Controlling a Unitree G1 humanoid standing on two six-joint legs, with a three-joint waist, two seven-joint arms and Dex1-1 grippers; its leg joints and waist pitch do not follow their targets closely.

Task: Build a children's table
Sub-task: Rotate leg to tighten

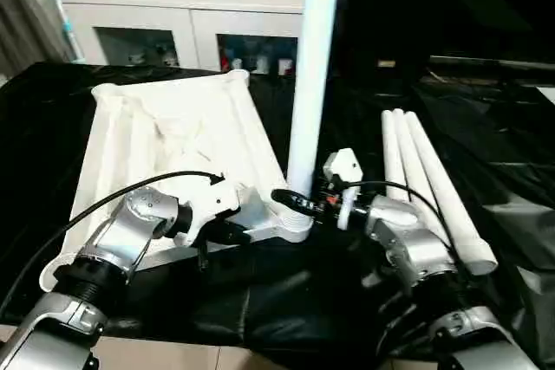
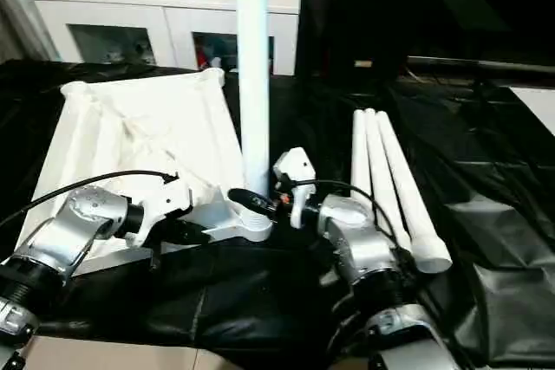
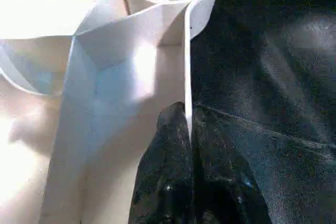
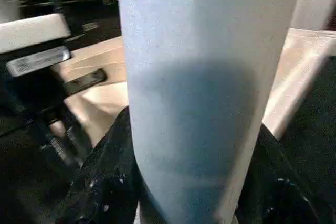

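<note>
**One leg upright in the corner socket, three lying by**

Where the two silver forearms reach in from the near edge, both grippers meet at the near right corner of the tabletop (image 1: 165, 145), which lies upside down on the black sheet (image 1: 286, 301) covering the desk. The left gripper (image 1: 232, 233) has its black fingers (image 3: 173, 177) pressed together on the thin raised rim of the tabletop, one finger on each side of the wall, just beside the rounded corner socket (image 1: 295, 224). The right gripper (image 1: 293, 201) comes in from the other side with its fingers set about half apart and closed around the base of the upright leg (image 1: 310, 75); the right wrist view shows a dark finger on either side of the white round shaft (image 4: 205, 93). That leg stands vertical in the corner socket and rises out of the top of the head views. A black cable runs from each wrist back along the forearm.

To the right of the right arm, three more white legs (image 1: 425, 179) lie side by side on the black sheet, touching one another, their thick ends toward the robot and their slim ends pointing away. The tabletop stretches away and to the left from the grippers, its far corners turned up with their own sockets.

Beyond the desk stands a white cabinet (image 1: 173, 15) with glass doors, with small items on its top and behind the glass.
</note>
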